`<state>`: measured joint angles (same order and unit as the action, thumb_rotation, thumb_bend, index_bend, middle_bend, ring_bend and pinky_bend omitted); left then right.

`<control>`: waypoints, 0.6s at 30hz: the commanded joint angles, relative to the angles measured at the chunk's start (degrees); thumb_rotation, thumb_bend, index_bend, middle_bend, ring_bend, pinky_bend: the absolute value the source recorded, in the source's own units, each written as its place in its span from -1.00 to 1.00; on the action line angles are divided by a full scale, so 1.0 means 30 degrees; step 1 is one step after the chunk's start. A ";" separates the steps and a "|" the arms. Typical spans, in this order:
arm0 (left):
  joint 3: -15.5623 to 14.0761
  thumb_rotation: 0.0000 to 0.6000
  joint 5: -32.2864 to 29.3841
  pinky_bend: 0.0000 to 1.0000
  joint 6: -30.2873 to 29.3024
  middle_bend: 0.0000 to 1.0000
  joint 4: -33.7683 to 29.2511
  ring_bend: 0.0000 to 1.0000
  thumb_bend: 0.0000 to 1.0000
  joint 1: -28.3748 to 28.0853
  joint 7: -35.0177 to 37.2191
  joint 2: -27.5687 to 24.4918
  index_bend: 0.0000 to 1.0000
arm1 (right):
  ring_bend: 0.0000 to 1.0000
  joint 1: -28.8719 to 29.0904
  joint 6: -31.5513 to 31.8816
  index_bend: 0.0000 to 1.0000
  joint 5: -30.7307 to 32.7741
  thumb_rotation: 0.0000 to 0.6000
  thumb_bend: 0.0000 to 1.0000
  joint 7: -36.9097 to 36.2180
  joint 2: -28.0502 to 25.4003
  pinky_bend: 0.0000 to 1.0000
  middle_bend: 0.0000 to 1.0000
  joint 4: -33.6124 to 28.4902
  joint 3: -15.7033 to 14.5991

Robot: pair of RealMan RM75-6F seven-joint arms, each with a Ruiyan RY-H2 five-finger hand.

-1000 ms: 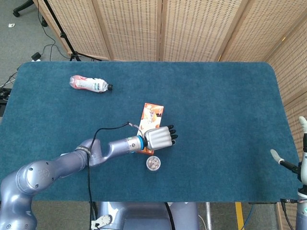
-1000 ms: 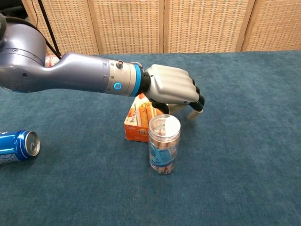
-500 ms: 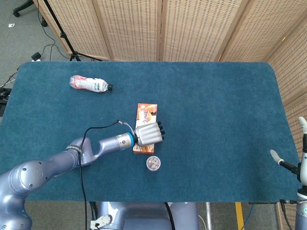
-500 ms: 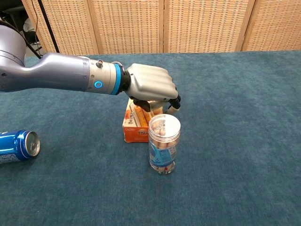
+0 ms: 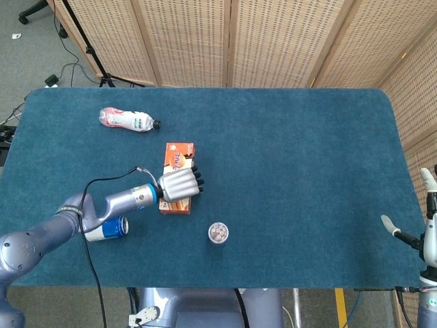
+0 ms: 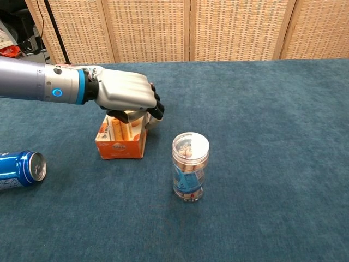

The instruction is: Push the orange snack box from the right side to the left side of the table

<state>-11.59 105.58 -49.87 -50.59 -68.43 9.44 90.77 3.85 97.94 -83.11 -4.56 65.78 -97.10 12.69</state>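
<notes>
Orange snack box (image 5: pixel 176 179) now left of centre, shifted toward 9 o'clock, clear of jar (image 5: pixel 218 232). Left hand (image 5: pixel 180 184) rests atop it, fingers curled over right edge. Right hand (image 5: pixel 423 225) idle, fingers apart. Push still under way.

A counter (image 5: pixel 307 171) covered in dark teal carpet-like fabric fills most of both views. Behind it stand folding screens (image 5: pixel 273 41) of woven, light tan wicker panels in wooden frames. At the upper left of the head view lies grey floor (image 5: pixel 27 55) with black cables (image 5: pixel 65 72) and a tripod leg (image 5: pixel 85 41).
</notes>
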 commanded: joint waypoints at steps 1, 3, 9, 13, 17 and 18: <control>-0.0436 1.00 0.0201 -0.35 -0.0330 -0.18 0.0147 -0.32 1.00 0.0403 0.0294 -0.0403 0.00 | -1.00 -0.0018 -0.0005 -0.91 -0.0022 1.00 -0.90 0.0019 0.0000 -0.87 -1.00 -0.0041 0.0008; -0.0824 1.00 0.0247 -0.35 -0.0466 -0.18 0.0371 -0.32 1.00 0.0817 0.0383 -0.0669 0.00 | -1.00 -0.0029 -0.0030 -0.91 -0.0032 1.00 -0.90 0.0035 -0.0005 -0.87 -1.00 -0.0071 0.0016; -0.1562 1.00 0.0413 -0.35 -0.1028 -0.18 0.0829 -0.32 1.00 0.1757 0.0631 -0.1274 0.00 | -1.00 -0.0076 -0.0022 -0.91 -0.0125 1.00 -0.90 0.0123 0.0014 -0.87 -1.00 -0.0143 0.0031; -0.1908 1.00 0.0527 -0.35 -0.1459 -0.18 0.1098 -0.32 1.00 0.2323 0.0782 -0.1523 0.00 | -1.00 -0.0100 -0.0021 -0.91 -0.0229 1.00 -0.90 0.0171 0.0019 -0.87 -1.00 -0.0187 0.0013; -0.2357 1.00 0.0609 -0.35 -0.2028 -0.18 0.1469 -0.32 1.00 0.3189 0.0989 -0.1815 0.00 | -1.00 -0.0139 -0.0023 -0.91 -0.0257 1.00 -0.90 0.0137 0.0000 -0.87 -1.00 -0.0223 0.0033; -0.2447 1.00 0.0612 -0.35 -0.2233 -0.18 0.1557 -0.32 1.00 0.3417 0.1081 -0.1928 0.00 | -1.00 -0.0157 -0.0003 -0.91 -0.0253 1.00 -0.90 0.0114 -0.0007 -0.87 -1.00 -0.0228 0.0048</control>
<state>-18.40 107.34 -55.81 -46.35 -58.99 12.21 85.49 3.39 97.93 -83.87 -4.22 65.77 -97.77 12.84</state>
